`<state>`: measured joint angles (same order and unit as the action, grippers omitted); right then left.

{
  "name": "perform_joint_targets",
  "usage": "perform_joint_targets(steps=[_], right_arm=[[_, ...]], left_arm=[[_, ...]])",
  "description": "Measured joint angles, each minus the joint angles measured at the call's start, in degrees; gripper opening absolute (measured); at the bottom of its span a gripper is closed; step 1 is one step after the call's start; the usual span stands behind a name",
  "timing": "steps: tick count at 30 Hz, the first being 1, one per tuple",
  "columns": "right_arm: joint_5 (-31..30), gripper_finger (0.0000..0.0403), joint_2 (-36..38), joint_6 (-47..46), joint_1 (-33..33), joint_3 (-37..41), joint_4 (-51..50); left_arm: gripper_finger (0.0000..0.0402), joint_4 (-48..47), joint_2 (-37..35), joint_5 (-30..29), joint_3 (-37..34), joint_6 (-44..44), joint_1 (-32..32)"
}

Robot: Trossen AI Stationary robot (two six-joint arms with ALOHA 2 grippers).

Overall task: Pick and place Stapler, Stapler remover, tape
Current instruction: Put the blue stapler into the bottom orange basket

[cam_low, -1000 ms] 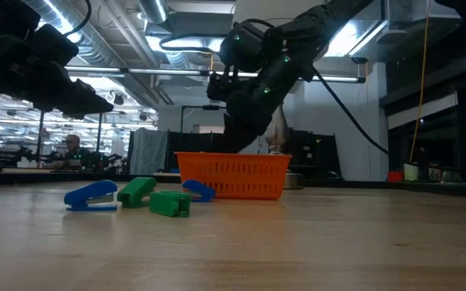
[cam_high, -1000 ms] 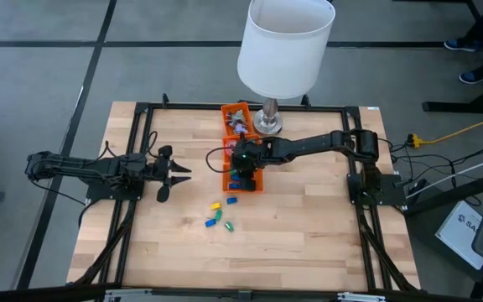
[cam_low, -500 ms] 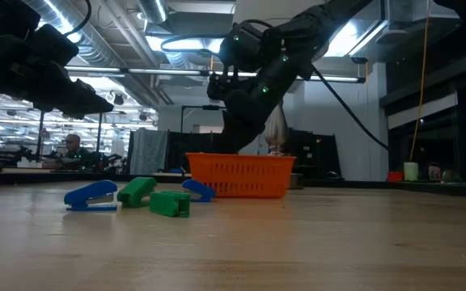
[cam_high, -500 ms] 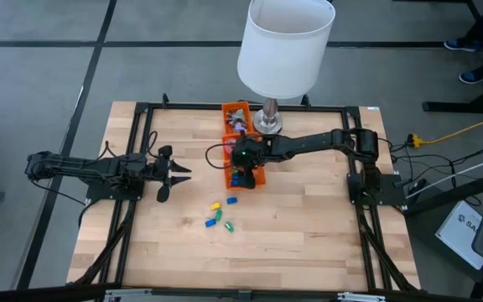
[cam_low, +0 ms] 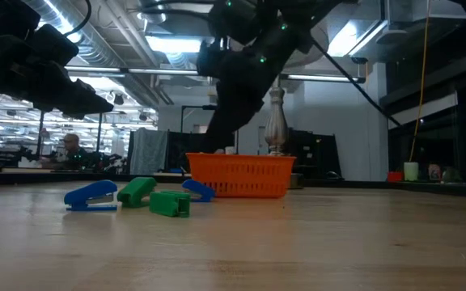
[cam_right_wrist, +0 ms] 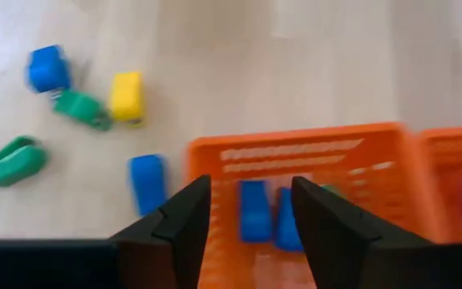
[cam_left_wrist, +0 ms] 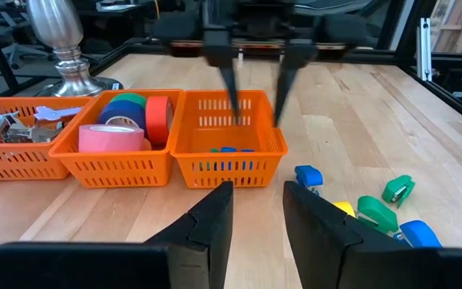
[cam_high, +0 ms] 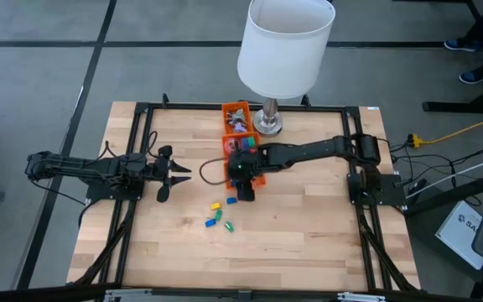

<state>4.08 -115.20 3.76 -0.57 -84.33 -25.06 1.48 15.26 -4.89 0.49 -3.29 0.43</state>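
Note:
Three orange baskets stand in a row at the table's middle. The nearest one [cam_left_wrist: 227,152] holds blue staplers [cam_right_wrist: 255,210], the middle one holds tape rolls [cam_left_wrist: 111,136], and the farthest holds metal stapler removers [cam_left_wrist: 22,120]. Several small blue, yellow and green staplers [cam_high: 216,214] lie loose on the wood near the first basket. My right gripper [cam_left_wrist: 257,120] hangs open above the near end of that basket, pointing steeply down, with nothing between its fingers. At the table's left side my left gripper [cam_high: 183,172] is open and points level toward the baskets.
A lamp with a white shade [cam_high: 285,46] stands on its metal base [cam_high: 267,124] just right of the far baskets. A black frame [cam_high: 141,109] runs round the table. Bare wood lies near the front edge [cam_high: 292,252].
My right gripper has risen out of the near basket and moved a little toward the table's near edge, and now stands over the basket's near end. In the low view the near basket has slid slightly sideways.

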Motion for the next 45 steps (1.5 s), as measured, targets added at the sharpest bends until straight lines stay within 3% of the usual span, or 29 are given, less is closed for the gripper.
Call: perform_joint_targets(steps=[8, 13, 18, 24, 41, 45], right_arm=[[0.0, 0.0155, 0.0, -4.6, 4.5, 0.0, -4.2], [0.0, 0.015, 0.0, -2.9, 7.2, 0.0, -4.0], [-0.4, 0.015, 0.0, -0.3, 9.1, 1.7, 0.1], [-7.4, 0.015, 0.0, -0.2, 9.9, 4.8, 5.3], [-6.0, 0.015, -3.2, -0.2, 10.0, 7.0, 14.7], [-9.2, 0.015, -5.1, 0.1, 10.0, 7.0, 15.4]], left_arm=[[0.011, 0.0, 0.0, 0.0, 0.0, 0.0, 0.0], [0.0107, 0.0, 0.0, 0.0, 0.0, 0.0, 0.0], [0.0108, 0.0, 0.0, 0.0, 0.0, 0.0, 0.0], [0.0108, 0.0, 0.0, 0.0, 0.0, 0.0, 0.0], [0.0107, 0.0, 0.0, 0.0, 0.0, 0.0, 0.0], [0.0109, 0.0, 0.0, 0.0, 0.0, 0.0, 0.0]])
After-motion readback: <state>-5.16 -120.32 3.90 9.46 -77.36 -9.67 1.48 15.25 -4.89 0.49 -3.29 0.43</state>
